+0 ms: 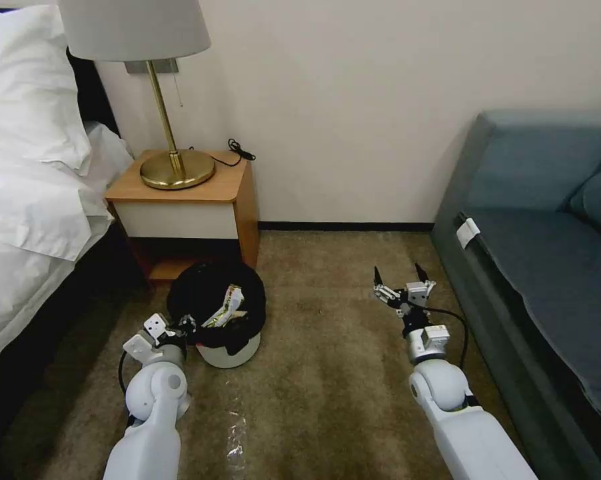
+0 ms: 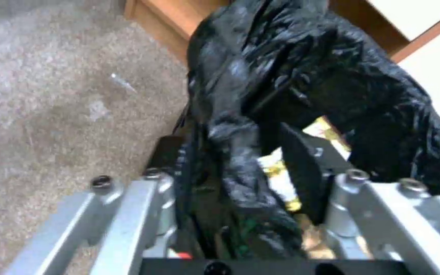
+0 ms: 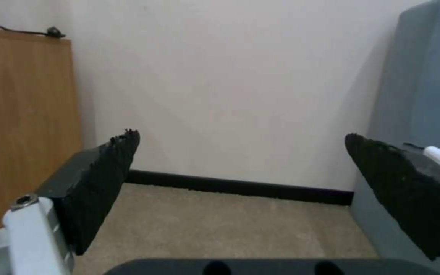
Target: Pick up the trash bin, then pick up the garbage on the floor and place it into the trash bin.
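I count one trash bin (image 1: pixel 230 350), white with a black bag (image 1: pixel 207 290) folded over its rim, standing on the carpet (image 1: pixel 327 373) just in front of the nightstand (image 1: pixel 194 200). Inside it lie crumpled wrappers (image 1: pixel 226 308), white with green and yellow; I cannot count them. My left gripper (image 1: pixel 184 327) sits at the bin's near left rim, its jaws part-open astride the bag-covered rim, one finger inside (image 2: pixel 301 168), the other outside. My right gripper (image 1: pixel 400 275) hangs above bare carpet near the sofa (image 1: pixel 547 267), well apart from the bin, jaws spread wide and empty. One shiny tape strip (image 1: pixel 235 433) lies on the carpet.
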Motion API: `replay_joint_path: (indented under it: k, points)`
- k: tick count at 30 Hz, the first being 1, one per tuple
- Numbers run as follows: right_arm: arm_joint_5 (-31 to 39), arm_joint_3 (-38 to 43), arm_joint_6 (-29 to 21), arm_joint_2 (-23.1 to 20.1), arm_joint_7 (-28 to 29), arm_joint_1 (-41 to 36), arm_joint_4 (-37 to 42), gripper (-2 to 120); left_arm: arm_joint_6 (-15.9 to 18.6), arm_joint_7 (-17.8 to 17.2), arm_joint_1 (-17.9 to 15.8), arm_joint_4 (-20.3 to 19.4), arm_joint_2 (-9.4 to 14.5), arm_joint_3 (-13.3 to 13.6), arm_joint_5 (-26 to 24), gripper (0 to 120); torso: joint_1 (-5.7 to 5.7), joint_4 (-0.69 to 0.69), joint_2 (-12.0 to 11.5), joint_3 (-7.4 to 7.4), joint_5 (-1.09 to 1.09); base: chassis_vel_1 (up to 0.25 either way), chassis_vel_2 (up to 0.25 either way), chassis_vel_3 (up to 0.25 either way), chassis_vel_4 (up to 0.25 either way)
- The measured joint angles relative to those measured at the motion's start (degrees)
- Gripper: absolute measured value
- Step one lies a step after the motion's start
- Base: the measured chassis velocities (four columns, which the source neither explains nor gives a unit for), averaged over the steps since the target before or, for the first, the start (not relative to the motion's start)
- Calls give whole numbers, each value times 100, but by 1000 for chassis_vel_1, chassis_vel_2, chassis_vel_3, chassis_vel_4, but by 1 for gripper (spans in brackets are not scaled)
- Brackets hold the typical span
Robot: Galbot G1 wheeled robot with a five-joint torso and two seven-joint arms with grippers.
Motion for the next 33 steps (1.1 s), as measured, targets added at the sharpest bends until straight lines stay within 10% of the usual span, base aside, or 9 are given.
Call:
replay_joint_path:
  k: [10,16,33]
  points:
    - [-27,370,35,226,90,-83,-75,100,-169,299,350,-839,102,-59,1506,93,0,0,0,0,0,0,0,0,0]
    - [-214,686,145,341,420,-324,32,100,-577,1800,536,-947,235,-435,2670,100,0,0,0,0,0,0,0,0,0]
    - [-314,917,436,210,486,-579,-191,100,-997,3234,831,-946,846,-633,2837,99,0,1,0,0,0,0,0,0,0]
